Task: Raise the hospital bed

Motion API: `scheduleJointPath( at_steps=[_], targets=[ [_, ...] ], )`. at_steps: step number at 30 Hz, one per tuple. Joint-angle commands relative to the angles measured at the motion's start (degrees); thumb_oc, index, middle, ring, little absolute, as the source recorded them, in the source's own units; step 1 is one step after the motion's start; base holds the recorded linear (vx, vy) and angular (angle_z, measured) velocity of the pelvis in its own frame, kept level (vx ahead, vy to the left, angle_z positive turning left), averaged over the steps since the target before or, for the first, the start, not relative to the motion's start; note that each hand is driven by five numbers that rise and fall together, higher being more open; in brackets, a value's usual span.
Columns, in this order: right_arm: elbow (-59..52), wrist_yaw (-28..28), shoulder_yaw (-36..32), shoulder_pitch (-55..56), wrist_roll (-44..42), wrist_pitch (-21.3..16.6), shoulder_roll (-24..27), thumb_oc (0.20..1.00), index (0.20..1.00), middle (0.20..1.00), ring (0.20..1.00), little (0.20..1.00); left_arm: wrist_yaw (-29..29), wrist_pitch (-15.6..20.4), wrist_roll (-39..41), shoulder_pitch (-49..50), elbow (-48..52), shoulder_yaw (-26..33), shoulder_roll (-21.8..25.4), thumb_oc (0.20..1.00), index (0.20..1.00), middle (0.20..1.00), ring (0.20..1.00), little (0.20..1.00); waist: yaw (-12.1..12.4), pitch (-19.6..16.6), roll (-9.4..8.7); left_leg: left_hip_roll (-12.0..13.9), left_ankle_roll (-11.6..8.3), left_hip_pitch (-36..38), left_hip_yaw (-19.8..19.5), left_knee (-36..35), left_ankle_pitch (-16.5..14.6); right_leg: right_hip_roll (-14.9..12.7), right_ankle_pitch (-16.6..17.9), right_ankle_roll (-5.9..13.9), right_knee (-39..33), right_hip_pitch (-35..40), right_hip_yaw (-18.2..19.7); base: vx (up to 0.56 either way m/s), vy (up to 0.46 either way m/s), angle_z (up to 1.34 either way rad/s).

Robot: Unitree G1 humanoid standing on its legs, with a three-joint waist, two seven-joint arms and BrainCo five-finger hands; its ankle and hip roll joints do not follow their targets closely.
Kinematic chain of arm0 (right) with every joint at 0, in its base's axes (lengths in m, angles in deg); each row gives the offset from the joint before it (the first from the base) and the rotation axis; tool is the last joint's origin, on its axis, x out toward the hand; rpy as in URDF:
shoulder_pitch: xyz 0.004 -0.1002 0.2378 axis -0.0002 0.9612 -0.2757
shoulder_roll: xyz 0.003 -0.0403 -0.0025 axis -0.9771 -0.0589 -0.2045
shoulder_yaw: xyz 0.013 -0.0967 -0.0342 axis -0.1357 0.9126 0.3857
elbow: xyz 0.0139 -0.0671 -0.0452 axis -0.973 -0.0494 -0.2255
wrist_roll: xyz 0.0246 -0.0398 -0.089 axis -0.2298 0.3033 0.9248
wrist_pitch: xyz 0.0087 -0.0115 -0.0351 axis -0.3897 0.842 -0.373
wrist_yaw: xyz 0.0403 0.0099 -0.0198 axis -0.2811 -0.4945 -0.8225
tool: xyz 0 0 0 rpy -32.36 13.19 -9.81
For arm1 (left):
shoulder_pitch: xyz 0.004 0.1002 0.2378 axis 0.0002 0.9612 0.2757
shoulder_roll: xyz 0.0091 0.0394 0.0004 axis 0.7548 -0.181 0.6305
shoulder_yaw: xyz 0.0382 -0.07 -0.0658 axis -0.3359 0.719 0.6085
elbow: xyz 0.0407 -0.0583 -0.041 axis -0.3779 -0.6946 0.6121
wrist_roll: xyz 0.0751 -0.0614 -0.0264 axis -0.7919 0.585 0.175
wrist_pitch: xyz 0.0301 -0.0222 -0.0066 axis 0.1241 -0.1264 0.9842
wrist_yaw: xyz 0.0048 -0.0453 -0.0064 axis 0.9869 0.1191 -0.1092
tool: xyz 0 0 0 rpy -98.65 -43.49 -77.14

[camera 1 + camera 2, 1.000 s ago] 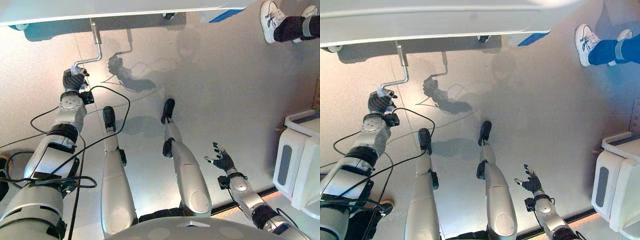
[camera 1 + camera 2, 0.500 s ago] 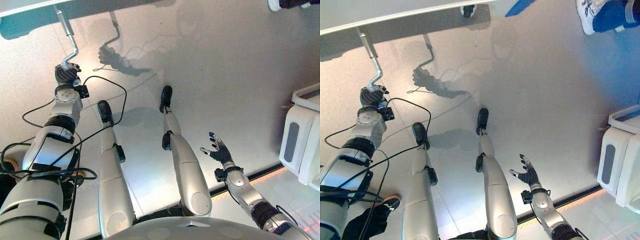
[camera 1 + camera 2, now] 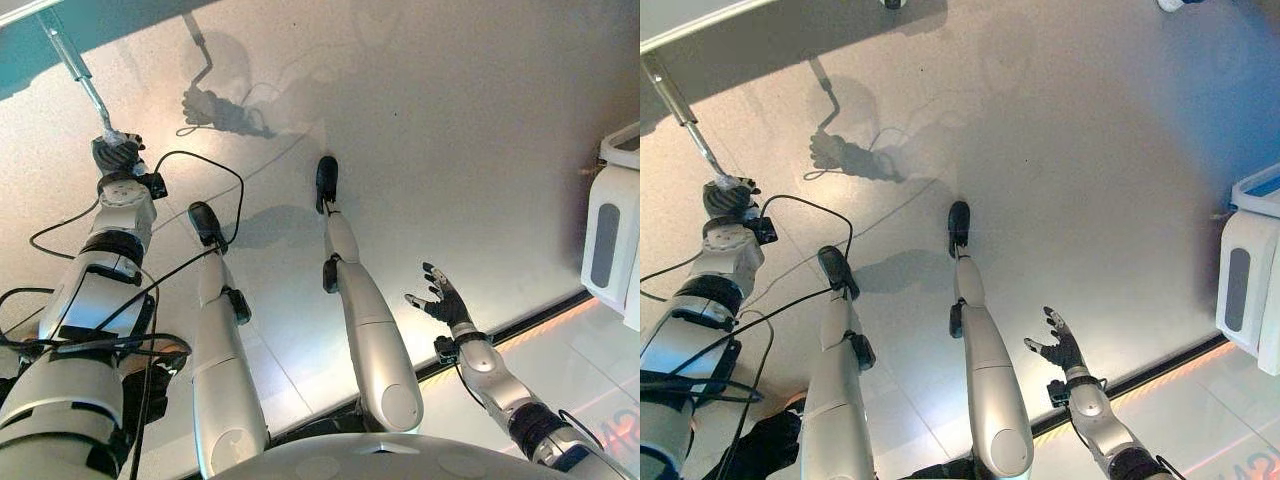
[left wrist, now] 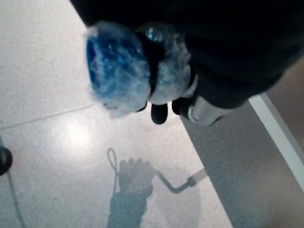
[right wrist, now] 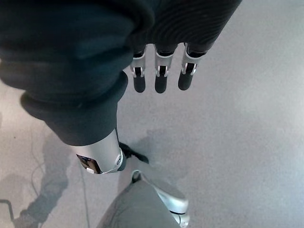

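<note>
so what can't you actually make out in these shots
- Hospital bed: cut off by the top edge of the eye views, so its height cannot be read.
- Crank: its upper end runs under the bed's edge.
- Crank handle: wrapped in plastic film and enclosed by the left hand in the left wrist view.
- White machine: cropped by the right edge.
- Right hand: open, holding nothing.

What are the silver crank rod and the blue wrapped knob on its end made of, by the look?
Silver crank rod: looks like bare metal, with a grey sheen and a smooth, thicker upper part. Blue wrapped knob: likely a plastic grip under crinkled clear film, seen as whitish glossy wrinkles. The left hand is closed round it; the right hand hangs open.
</note>
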Motion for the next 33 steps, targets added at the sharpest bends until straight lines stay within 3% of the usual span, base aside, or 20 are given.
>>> scheduleJointPath(
  at_steps=[1, 17, 18, 19, 33],
  targets=[
    [-1.7, 1.0, 1.1, 0.9, -0.5, -1.0, 4.9, 1.0, 1.0, 1.0, 1.0, 1.0, -2.3, 4.9, -4.9, -7.4, 6.9, 0.7, -2.8, 0.2, 0.2, 0.2, 0.2, 0.2, -2.8, 1.8, 2.77, -3.8, 5.43, 2.2, 1.7, -5.6, -0.5, 3.4, -4.6, 6.44, 4.1, 0.1, -0.6, 0.01, -0.073, -0.1],
    [-1.1, 0.9, 0.8, 1.9, 0.1, -1.3, 5.3, 1.0, 1.0, 1.0, 1.0, 1.0, -2.3, 5.6, -4.1, -6.1, 8.6, 1.6, -4.6, 0.2, 0.2, 0.2, 0.2, 0.2, -3.9, 1.8, 3.74, -3.0, 4.52, 3.9, 2.7, -5.6, -0.6, 5.0, -5.1, 6.03, 4.0, 1.0, 0.3, 0.0, -0.048, -0.07],
    [-1.1, 0.8, 0.7, 2.0, 0.2, -1.3, 5.3, 1.0, 1.0, 1.0, 1.0, 1.0, -2.4, 5.5, -4.1, -6.0, 8.6, 1.6, -4.7, 0.511, 0.511, 0.511, 0.511, 0.511, -3.9, 1.8, 3.81, -3.0, 4.51, 4.0, 2.6, -5.6, -0.6, 5.1, -5.1, 5.99, 4.0, 1.2, 0.3, -0.01, -0.028, -0.07],
    [-1.0, 0.8, 0.7, 2.0, 0.1, -1.3, 5.3, 1.0, 1.0, 1.0, 1.0, 1.0, -2.4, 5.5, -4.2, -6.0, 8.5, 1.6, -4.7, 1.0, 1.0, 1.0, 1.0, 1.0, -3.9, 1.8, 4.0, -3.0, 4.49, 4.1, 2.6, -5.6, -0.6, 5.1, -5.1, 5.94, 4.0, 1.3, 0.2, -0.01, -0.017, -0.04],
    [-0.5, 0.8, 0.6, 2.9, 0.0, -1.5, 5.9, 1.0, 1.0, 1.0, 1.0, 1.0, -2.6, 5.6, -3.5, -6.6, 7.8, 1.4, -5.7, 1.0, 1.0, 1.0, 1.0, 1.0, -3.4, 1.8, 4.74, -3.4, 4.43, 4.3, 1.4, -5.6, 0.0, 4.9, -5.3, 5.37, 3.8, 2.1, -0.9, -0.01, -0.016, 0.0]
  ],
)
